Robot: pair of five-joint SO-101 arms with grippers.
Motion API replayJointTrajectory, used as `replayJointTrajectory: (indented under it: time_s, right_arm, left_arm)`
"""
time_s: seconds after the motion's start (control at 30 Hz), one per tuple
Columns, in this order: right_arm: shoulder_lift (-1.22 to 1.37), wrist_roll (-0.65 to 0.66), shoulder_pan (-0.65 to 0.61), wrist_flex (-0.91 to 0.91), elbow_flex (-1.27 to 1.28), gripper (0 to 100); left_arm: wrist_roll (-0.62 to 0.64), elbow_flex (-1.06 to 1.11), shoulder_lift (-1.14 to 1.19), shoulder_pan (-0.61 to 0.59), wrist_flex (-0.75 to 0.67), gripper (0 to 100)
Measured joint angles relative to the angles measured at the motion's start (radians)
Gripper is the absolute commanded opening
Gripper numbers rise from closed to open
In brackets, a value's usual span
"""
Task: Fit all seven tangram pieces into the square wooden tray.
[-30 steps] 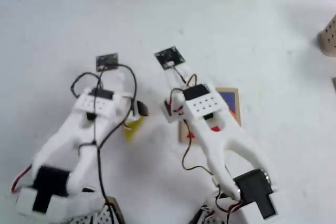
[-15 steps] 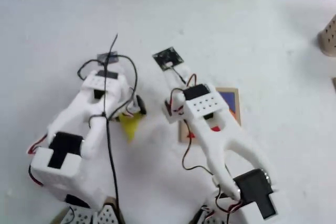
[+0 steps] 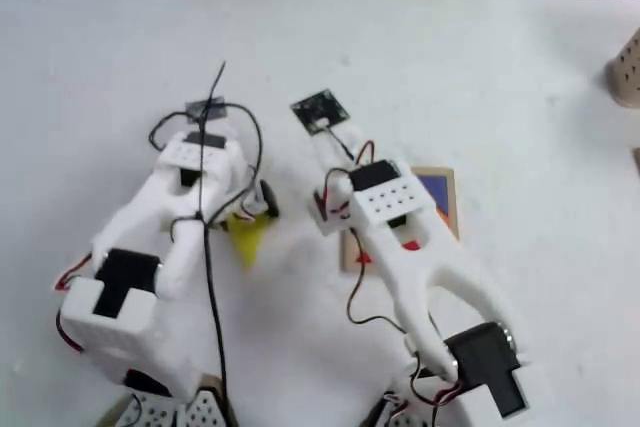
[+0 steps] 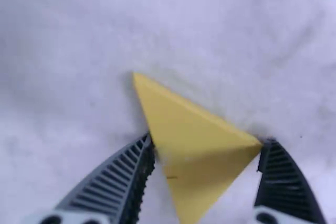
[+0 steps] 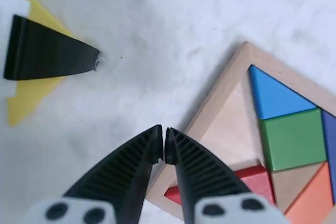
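Observation:
A yellow triangle (image 4: 197, 158) lies flat on the white table, left of the tray in the high view (image 3: 248, 234). My left gripper (image 4: 207, 148) straddles it, both fingertips (image 4: 144, 156) touching its sides. The square wooden tray (image 5: 220, 93) holds a blue triangle (image 5: 275, 95), a green square (image 5: 291, 137), a red piece (image 5: 233, 184), an orange piece (image 5: 315, 198) and a dark blue piece at its far side. My right gripper (image 5: 164, 148) is shut with nothing in it, just outside the tray's rim. In the high view the right arm covers much of the tray (image 3: 447, 179).
The left gripper's black finger (image 5: 50, 51) lies over the yellow triangle (image 5: 29, 95). A tan perforated object (image 3: 628, 72) stands at the table's right edge. Loose black cables hang from both arms. The table's far edge runs along the back.
The left arm moved forward and a little right a second ago, with its gripper staying by the yellow triangle, which now shows as a full triangle. In the last half second nothing moved. The right arm kept still.

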Motion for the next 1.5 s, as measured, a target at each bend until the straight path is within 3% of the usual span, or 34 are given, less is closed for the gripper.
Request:
replayJointTrajectory:
  time_s: [0.2, 0.43, 0.63, 0.97, 1.13, 1.33, 1.5]
  right_arm:
    - [0.000, 0.000, 0.000, 0.000, 0.000, 1.8]
    - [0.000, 0.000, 0.000, 0.000, 0.000, 1.8]
    - [0.000, 0.000, 0.000, 0.000, 0.000, 1.9]
    - [0.000, 0.000, 0.000, 0.000, 0.000, 2.0]
    - [0.000, 0.000, 0.000, 0.000, 0.000, 2.0]
    - [0.000, 0.000, 0.003, 0.000, 0.000, 2.1]
    - [0.000, 0.000, 0.034, 0.000, 0.000, 2.1]
  left_arm:
    - [0.000, 0.000, 0.000, 0.000, 0.000, 30]
    - [-0.003, -0.011, -0.015, 0.002, 0.000, 9]
    - [-0.097, -0.051, -0.020, -0.003, -0.014, 12]
    - [-0.109, -0.051, -0.020, -0.003, -0.014, 11]
    - [-0.110, -0.052, -0.021, 0.000, -0.014, 2]
    - [-0.250, -0.057, -0.023, 0.005, -0.014, 2]
    - [-0.276, -0.057, -0.023, 0.005, -0.014, 2]
